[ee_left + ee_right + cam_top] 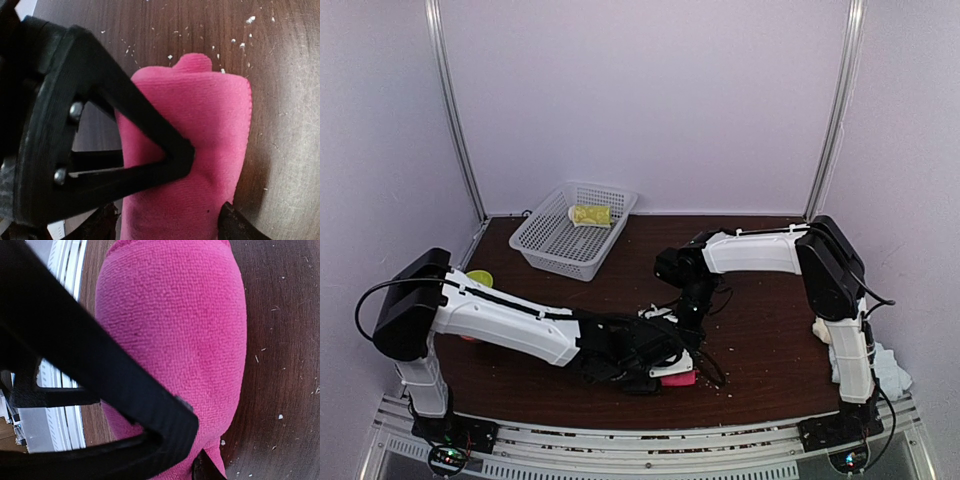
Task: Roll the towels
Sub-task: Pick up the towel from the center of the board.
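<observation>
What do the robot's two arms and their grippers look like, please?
Both the left arm and right arm have white shell links with black joint housings, and thin black cables loop beside them. The left gripper and right gripper are black, with hollow triangular fingers.

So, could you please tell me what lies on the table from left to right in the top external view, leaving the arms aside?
small lime-green item → white basket → hot-pink towel → pale towels
</observation>
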### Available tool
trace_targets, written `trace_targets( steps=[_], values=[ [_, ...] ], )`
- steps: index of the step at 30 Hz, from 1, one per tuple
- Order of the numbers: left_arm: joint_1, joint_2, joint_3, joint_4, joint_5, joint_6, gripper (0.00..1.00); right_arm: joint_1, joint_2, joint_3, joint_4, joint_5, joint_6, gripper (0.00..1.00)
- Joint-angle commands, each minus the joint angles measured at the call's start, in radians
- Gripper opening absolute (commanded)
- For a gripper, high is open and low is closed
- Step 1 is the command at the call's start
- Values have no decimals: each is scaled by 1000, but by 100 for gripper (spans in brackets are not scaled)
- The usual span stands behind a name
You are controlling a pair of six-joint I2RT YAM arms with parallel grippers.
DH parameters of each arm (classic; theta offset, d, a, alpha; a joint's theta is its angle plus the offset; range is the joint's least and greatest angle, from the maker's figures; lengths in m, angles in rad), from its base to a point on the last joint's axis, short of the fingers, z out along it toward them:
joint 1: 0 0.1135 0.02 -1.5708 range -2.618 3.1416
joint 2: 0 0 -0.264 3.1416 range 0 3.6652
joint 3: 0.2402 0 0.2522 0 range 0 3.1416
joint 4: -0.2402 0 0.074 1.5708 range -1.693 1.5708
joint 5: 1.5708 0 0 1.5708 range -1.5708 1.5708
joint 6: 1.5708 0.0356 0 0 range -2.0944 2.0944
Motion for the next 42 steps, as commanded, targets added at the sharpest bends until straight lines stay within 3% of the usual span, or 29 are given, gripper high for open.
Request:
trace_targets(
  steps=[1,8,13,16,19,22,28,31,36,42],
  values=[
    [22,54,38,-3,83,13,70,12,65,-41,-27,73,-10,29],
    [31,141,89,-52,119,13,63,13,60,-29,-45,48,-11,29],
    [38,164,100,-57,110,26,50,12,40,-29,-66,23,-51,29],
    [47,170,98,-57,113,34,40,3,-7,-23,-95,-10,-78,35],
    [56,171,94,-59,130,39,32,-33,-90,-2,-150,-53,-132,48],
    [65,145,91,-64,150,54,24,-92,-179,8,-199,-112,-182,66],
    [94,15,107,-57,124,103,9,-265,-382,7,-189,-115,-140,68],
    [112,-86,93,-32,102,196,3,-380,-476,-54,-71,-116,-53,67],
    [226,-246,82,15,125,338,0,-516,-602,-239,108,-120,42,66],
    [450,-316,126,74,96,534,0,-616,-647,-386,220,-181,75,66]
  ],
)
